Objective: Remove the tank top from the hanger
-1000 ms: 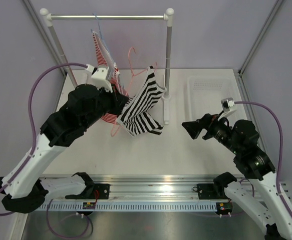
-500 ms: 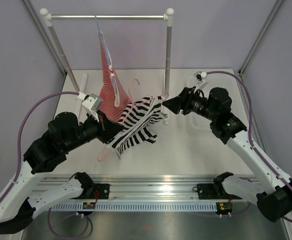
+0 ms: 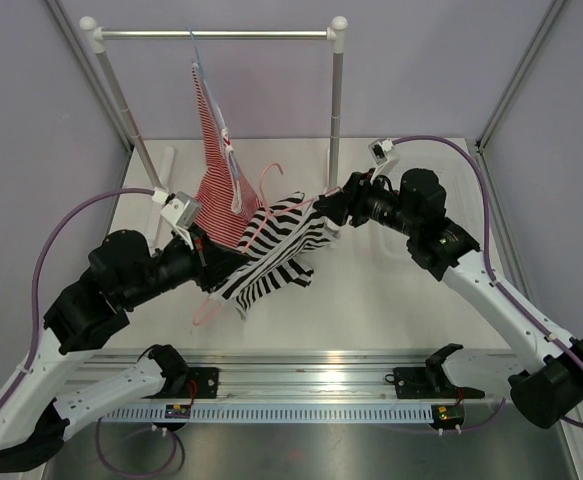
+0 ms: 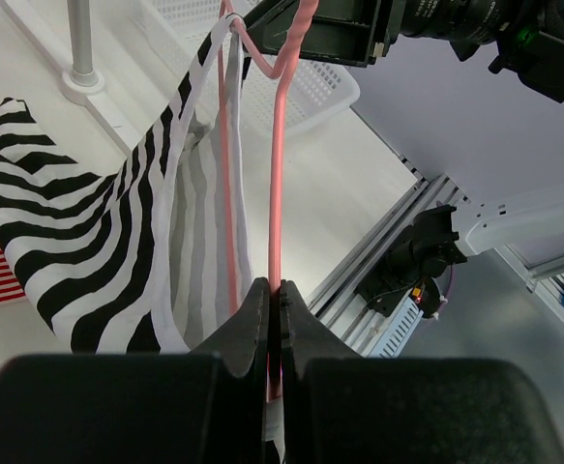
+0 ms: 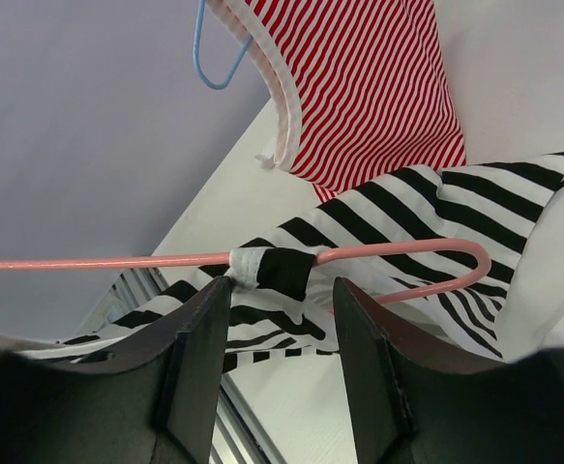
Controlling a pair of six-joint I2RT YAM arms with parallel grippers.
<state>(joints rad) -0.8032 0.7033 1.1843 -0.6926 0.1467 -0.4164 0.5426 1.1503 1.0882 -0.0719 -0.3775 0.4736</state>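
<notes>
- Okay, left wrist view first: my left gripper (image 4: 274,295) is pinched tight on the pink hanger (image 4: 278,174), with no gap showing between the fingers.
- From there the wire runs straight up to a bend, where my right gripper (image 4: 296,34) sits.
- The tank top (image 4: 88,213) drapes to the left of the wire, and one white-edged strap climbs to that same bend.
- Beyond it are a white basket (image 4: 311,92) by the worktop's right edge and the foot of the rack post (image 4: 81,82).
- Right wrist view: my right fingers (image 5: 199,358) stand apart at a middling width, one on each side of the strap where it bunches over the wire.
- I cannot tell whether either finger touches the cloth.
- The wire's curved end sticks out to the right of the fingers, with the striped cloth spread under it.
- A red-and-white top (image 5: 378,87) on a blue hanger (image 5: 216,83) hangs behind.
- Overhead view: the tank top (image 3: 276,250) hangs over the middle of the worktop (image 3: 401,300), strung between my two arms.
- It is well apart from the rail (image 3: 211,35) at the far edge.
- My left gripper (image 3: 209,268) comes in from the left edge to the hanger's shoulder wire.
- My right gripper (image 3: 329,205) reaches in from the right edge to the upper strap, just beside the rack's right post.
- The red-and-white top hangs from the rail toward the far left corner.
</notes>
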